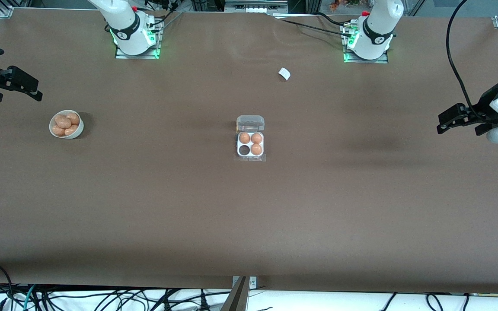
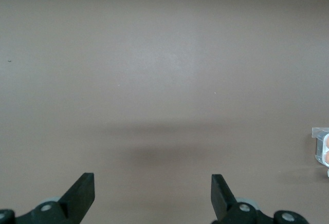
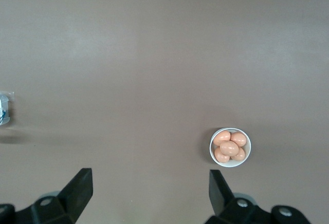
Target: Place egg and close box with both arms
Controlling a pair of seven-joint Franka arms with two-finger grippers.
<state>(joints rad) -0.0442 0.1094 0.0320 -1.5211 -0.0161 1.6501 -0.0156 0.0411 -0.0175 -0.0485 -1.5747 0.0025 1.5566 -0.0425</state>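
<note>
Though both black pincers spread wide and empty: smooth eggs in square white box, clear lid open.

**Layout of the table with my two arms held apart**

The box lies open at mid-table, its lid folded back toward my bases. Three eggs fill its cells; the cell nearest the front camera, toward my right arm's end, holds none. The bowl of eggs sits toward my right arm's end, near my right gripper. My left gripper hangs over the table at its own end. A paper scrap lies between my bases.
</note>
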